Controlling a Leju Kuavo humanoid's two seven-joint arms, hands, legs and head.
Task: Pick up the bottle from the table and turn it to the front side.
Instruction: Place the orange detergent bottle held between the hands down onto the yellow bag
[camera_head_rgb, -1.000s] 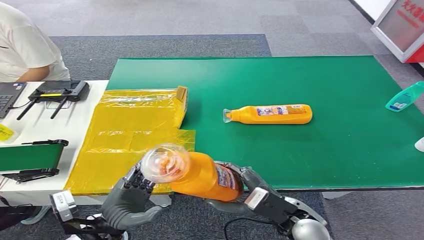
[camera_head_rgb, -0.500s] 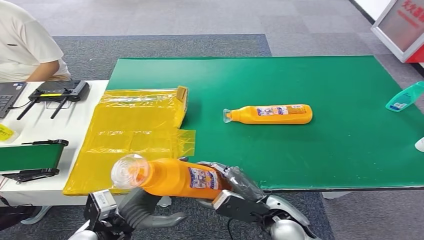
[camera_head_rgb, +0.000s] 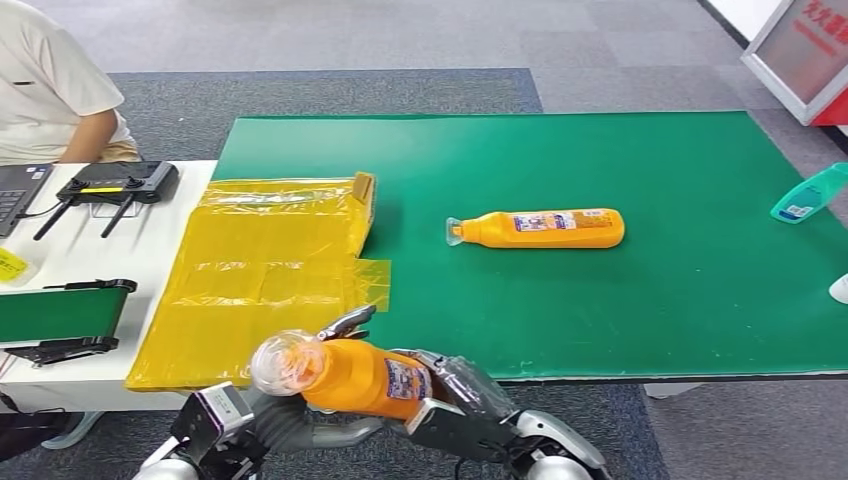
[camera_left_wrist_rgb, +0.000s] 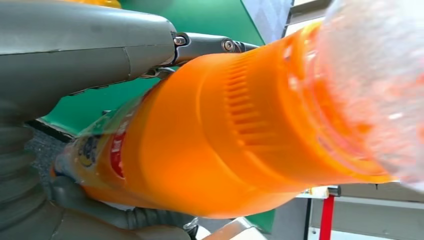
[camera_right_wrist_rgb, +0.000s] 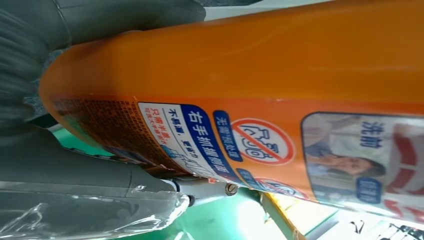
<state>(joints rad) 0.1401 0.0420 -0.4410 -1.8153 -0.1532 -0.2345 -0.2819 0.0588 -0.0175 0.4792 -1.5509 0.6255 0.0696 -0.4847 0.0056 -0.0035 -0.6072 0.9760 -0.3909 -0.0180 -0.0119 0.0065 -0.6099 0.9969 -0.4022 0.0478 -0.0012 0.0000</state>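
Head view, orange bottle (camera_head_rgb: 355, 377) held lying sideways, clear cap (camera_head_rgb: 284, 362) pointing left

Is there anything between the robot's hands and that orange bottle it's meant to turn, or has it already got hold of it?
Nothing visible stands between them. The orange bottle is already off the green table, held at the near edge: the right hand grips its base end, and the left hand is against its cap end from below.
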